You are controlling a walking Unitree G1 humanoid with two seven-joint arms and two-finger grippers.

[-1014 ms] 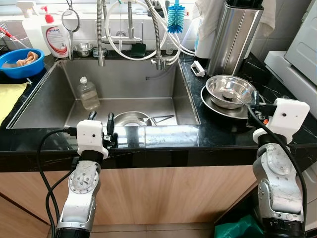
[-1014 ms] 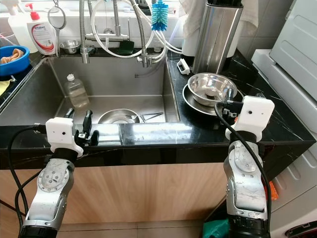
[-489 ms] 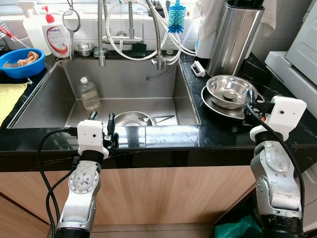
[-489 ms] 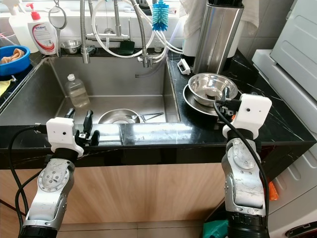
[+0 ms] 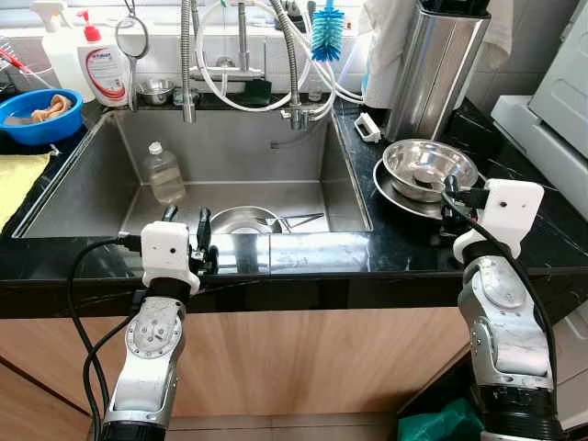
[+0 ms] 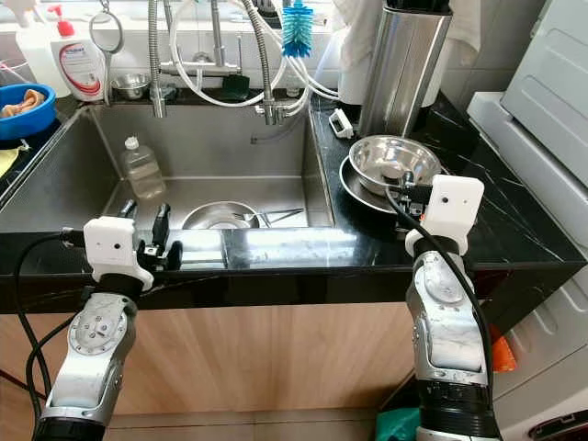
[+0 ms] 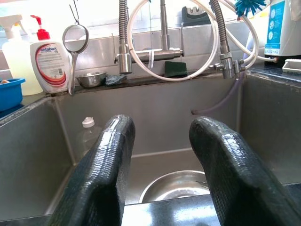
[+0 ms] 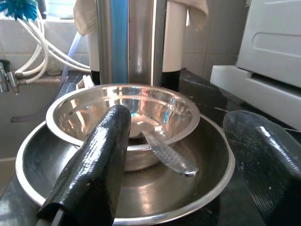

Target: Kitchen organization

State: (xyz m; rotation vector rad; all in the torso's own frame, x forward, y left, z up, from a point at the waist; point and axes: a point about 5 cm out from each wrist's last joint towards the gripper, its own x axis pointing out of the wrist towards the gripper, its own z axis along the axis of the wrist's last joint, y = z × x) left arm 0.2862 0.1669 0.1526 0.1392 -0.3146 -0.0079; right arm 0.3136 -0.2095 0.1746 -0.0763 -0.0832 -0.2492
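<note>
A shiny steel bowl (image 5: 427, 168) sits nested in a wider steel dish (image 5: 397, 191) at center right of the frame, on the black marble counter (image 5: 386, 248); a utensil (image 8: 167, 154) leans between them. The right gripper (image 8: 188, 155) is at the dish's near rim, fingers (image 8: 94, 160) spread apart, grasping nothing. The left gripper (image 7: 162, 155) hovers over the sink (image 5: 119, 197) edge, lower left, fingers released. Another bowl (image 5: 241, 220) and a bottle (image 5: 163, 174) lie in the sink.
</note>
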